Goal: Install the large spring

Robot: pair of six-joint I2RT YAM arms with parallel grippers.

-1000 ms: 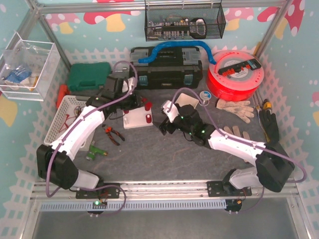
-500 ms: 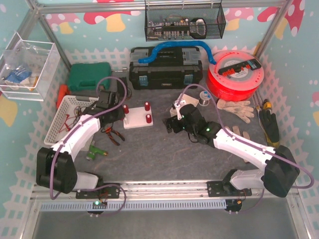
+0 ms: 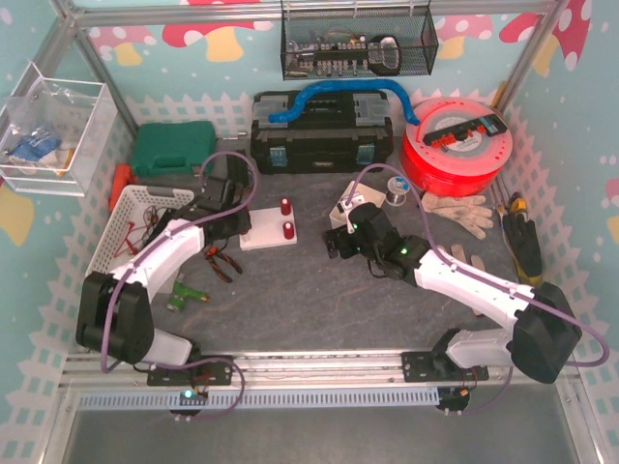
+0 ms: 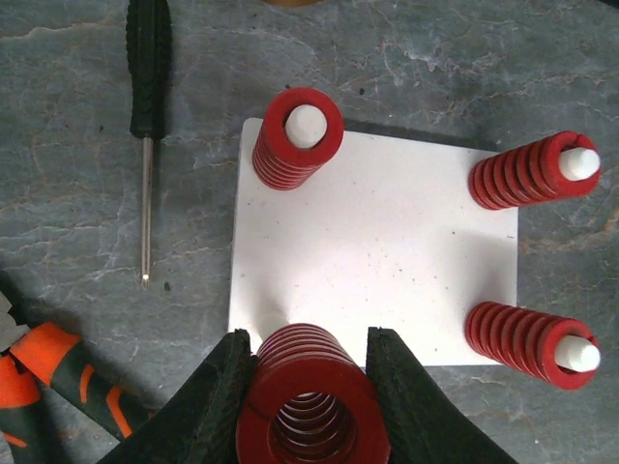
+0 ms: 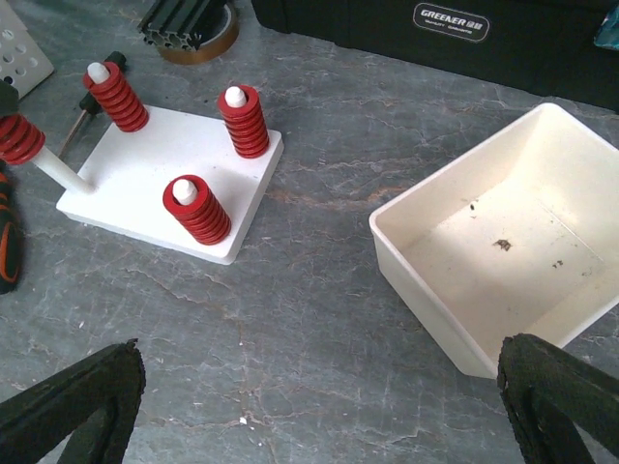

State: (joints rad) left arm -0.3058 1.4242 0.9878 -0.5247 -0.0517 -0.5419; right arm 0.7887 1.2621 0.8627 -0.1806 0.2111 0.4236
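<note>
Large spring [image 4: 311, 401] — red, thick-coiled, its hollow centre facing my left wrist camera — is clenched between the black fingers of my left gripper [image 4: 309, 340]. It sits over one corner of the white base plate [image 4: 387, 251], at the tip of a white peg [image 5: 63, 170]. Three other red springs [image 4: 298, 140] stand on their own pegs. My right gripper [image 5: 319, 387] is spread wide, grasping nothing — near it, a white tray [image 5: 416, 280] holds only dark specks.

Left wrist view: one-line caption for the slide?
Left gripper holds a large red coil spring over a white peg board carrying three red coil springs.
</note>
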